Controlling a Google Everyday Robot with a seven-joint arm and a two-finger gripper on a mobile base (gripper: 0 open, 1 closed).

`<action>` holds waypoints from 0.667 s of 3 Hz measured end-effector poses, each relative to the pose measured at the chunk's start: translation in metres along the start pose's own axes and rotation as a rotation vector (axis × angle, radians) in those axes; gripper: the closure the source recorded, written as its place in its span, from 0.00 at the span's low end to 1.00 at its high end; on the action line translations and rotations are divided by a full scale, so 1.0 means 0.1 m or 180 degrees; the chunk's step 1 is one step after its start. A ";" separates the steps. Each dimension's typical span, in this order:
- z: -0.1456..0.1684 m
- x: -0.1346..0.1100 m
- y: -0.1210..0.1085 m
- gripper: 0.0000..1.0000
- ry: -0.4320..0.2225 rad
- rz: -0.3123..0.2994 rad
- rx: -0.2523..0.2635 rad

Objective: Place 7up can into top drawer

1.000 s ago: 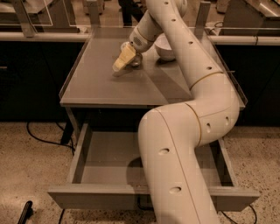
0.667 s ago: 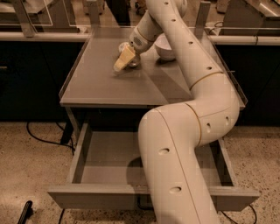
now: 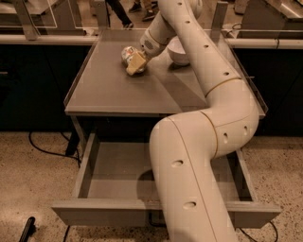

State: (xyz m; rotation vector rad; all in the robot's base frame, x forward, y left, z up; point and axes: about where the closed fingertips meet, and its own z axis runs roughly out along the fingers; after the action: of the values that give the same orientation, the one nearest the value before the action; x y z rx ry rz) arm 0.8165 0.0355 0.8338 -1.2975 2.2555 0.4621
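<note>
Far left, on the speckled stone floor point(image 3: 28, 160): a short black rod-like object point(image 3: 27, 229) at the bottom edge, and a thin black cable point(image 3: 45, 150) looping toward the table leg.

Next, at six o'clock of the square grey tabletop point(image 3: 109, 90) and lower down: the wide shallow grey top drawer point(image 3: 113, 177), standing fully open, with its bare inside showing in the left half. Right half largely covered (from this camera, at least) by the thick white robot arm point(image 3: 189, 156), which crosses the front panel and bends back over the table's right side.

Along the tabletop's left edge: a low clear raised rim point(image 3: 75, 82).

Up on the tabletop, toward eleven o'clock from its middle: the small white-and-green 7up can point(image 3: 127, 53) with silver ends, apparently lying on its side, well apart from the drawer.

Right against the can, at its five o'clock: the tan two-finger gripper point(image 3: 136, 63), angled down to the surface. Clamped on the can or merely beside it: cannot tell.

At three o'clock of the can, near but apart: a round white bowl point(image 3: 177, 51), partly hidden behind the forearm.

Between can and open drawer: the front stretch of tabletop and its front edge.

Beyond the table, at twelve o'clock: a rail and a person's dark-trousered legs point(image 3: 118, 12).
</note>
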 end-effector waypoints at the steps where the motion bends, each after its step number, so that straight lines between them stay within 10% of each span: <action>1: 0.00 0.00 0.00 0.89 0.0000 0.0000 0.0000; 2: 0.00 0.00 0.00 1.00 0.0001 0.0000 -0.0001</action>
State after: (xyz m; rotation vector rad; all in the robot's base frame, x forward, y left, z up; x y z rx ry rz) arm 0.8164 0.0355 0.8337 -1.2977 2.2558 0.4625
